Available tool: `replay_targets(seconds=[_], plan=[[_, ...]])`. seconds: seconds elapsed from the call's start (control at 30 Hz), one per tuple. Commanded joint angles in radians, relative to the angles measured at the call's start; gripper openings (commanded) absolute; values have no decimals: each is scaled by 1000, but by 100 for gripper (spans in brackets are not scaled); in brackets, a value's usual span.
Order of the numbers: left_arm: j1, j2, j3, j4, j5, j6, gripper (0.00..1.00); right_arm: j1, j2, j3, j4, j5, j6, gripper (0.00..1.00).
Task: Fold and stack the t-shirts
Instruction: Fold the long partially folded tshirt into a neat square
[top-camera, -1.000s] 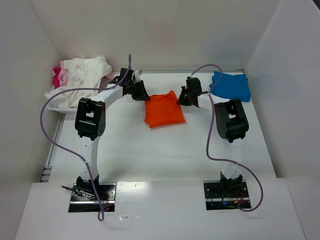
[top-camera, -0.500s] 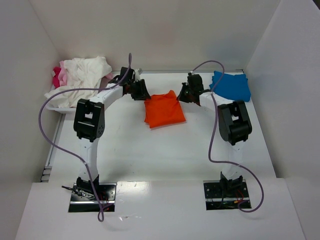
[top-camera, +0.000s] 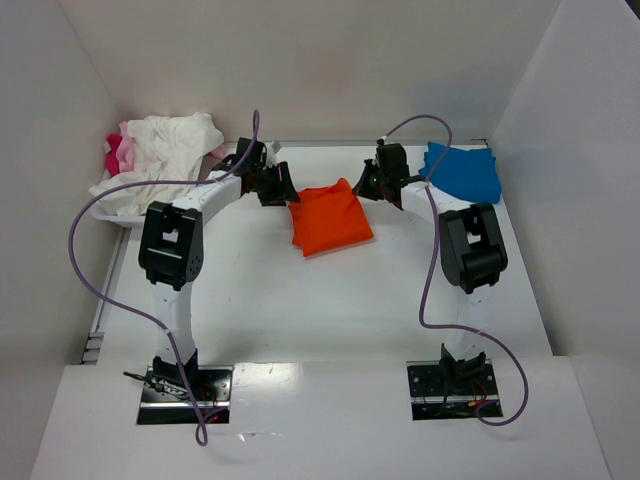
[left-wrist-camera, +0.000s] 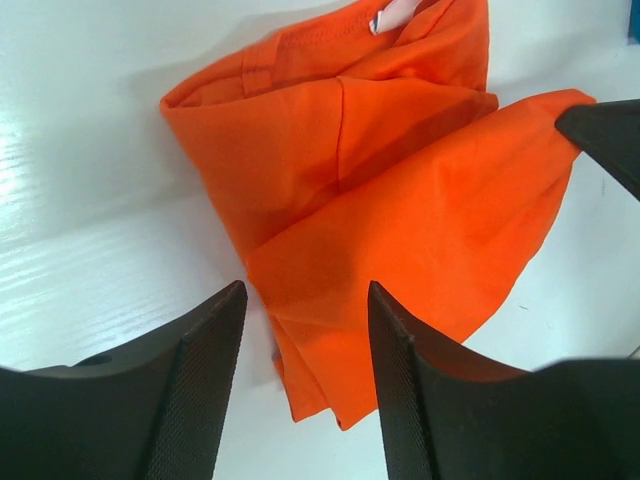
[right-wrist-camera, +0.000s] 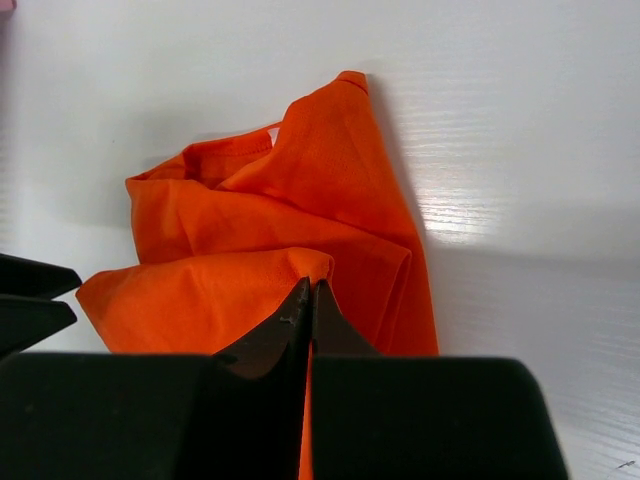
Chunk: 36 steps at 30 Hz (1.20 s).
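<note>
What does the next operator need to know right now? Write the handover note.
Left tool: open above the orange t-shirt, holding nothing.
Right tool: shut on a corner of that shirt.
Orange t-shirt: roughly folded, mid-table. Blue t-shirt: looks folded, far right. White t-shirt and pink t-shirt: loose heap, far left.
Done: blue, it seems. Left: finish orange, stack it, then fold white and pink.

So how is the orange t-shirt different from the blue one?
The orange t-shirt lies mid-table, between the left gripper and the right gripper. The blue t-shirt sits in the far right corner. The right gripper is shut on a corner of the orange t-shirt, while no gripper holds the blue t-shirt. The orange t-shirt is bright orange and the blue t-shirt is plain blue. Both are folded up small on the white table.
</note>
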<state>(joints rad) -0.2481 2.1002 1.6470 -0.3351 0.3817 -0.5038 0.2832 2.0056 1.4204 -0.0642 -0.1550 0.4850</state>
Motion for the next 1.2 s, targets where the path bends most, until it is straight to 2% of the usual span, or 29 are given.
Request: replay_targets(seconds=[0.0,0.17,0.3,0.43,0.5,0.53,1.17], plan=[[1,-6,-26,33,2,-15,63,-7,-56,31,20,-11,-3,0],[1,16,-29,64,29,-24,62,-7,-56,31,20,-11,-3,0],[1,38,-29,73,40,-33,56,-7,-56,31,29,-21,-3,0],[1,47,-22,84,49,-42,32,-7,-62,31,29,-21,-3,0],[1,50,-18,84,49,-49,7,-7,-65,31,36,-27,-3,0],[1,50,-12,84,49,-53,1,-7,-65,31,40,-31,-3,0],[11,-58,51,102,-18,-71,0,-7,-122,110,49,-31,-13,0]])
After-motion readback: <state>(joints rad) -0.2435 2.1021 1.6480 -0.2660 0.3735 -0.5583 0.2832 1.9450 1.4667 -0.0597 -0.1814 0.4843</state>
